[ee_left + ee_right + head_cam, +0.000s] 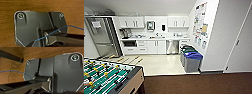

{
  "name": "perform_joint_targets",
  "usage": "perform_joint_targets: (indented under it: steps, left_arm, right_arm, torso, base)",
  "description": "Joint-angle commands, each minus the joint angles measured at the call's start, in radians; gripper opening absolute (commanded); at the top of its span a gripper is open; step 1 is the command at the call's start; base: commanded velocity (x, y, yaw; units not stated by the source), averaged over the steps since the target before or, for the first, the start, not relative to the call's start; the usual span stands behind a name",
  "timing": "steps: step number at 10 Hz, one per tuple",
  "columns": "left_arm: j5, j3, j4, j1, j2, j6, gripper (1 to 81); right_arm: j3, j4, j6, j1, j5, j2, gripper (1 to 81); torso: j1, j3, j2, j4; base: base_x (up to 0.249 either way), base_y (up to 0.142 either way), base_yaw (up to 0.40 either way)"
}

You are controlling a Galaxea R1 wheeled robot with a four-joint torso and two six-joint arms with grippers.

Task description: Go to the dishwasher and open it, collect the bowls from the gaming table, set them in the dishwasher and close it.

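Observation:
The dishwasher (172, 47) stands under the counter (156, 38) at the far side of the kitchenette. Its brushed steel front is shut, between white cabinet doors and a white wall. It is several metres ahead of me, slightly right of centre, across a pale floor (159, 63). The bowls are out of view. Both wrist views look down on a brown wood-grain surface past the robot's own dark plates.
A green-field foosball table (106, 77) with rods fills the near left. Grey bins with blue and green lids (192, 61) line the right wall just before the dishwasher. A tall steel fridge (101, 37) stands far left. Brown floor (196, 83) lies in front of me.

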Motion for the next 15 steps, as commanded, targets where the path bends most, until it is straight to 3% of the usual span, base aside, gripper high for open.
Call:
perform_joint_targets:
  steps: [1, 15]
  left_arm:
    - [0.053, 0.009, -0.011, -0.052, -0.01, 0.001, 81.1]
    - [0.053, 0.009, -0.009, -0.052, -0.015, -0.005, 81.1]
  right_arm:
    - [0.016, 0.002, -0.003, 0.05, -0.051, -0.014, 81.1]
    - [0.019, 0.001, -0.005, 0.062, -0.054, -0.015, 81.1]
  torso:
    - [0.0, 0.0, 0.0, 0.0]
    - [0.0, 0.0, 0.0, 0.0]
  base:
    - [0.157, 0.0, 0.0]
    - [0.157, 0.0, 0.0]
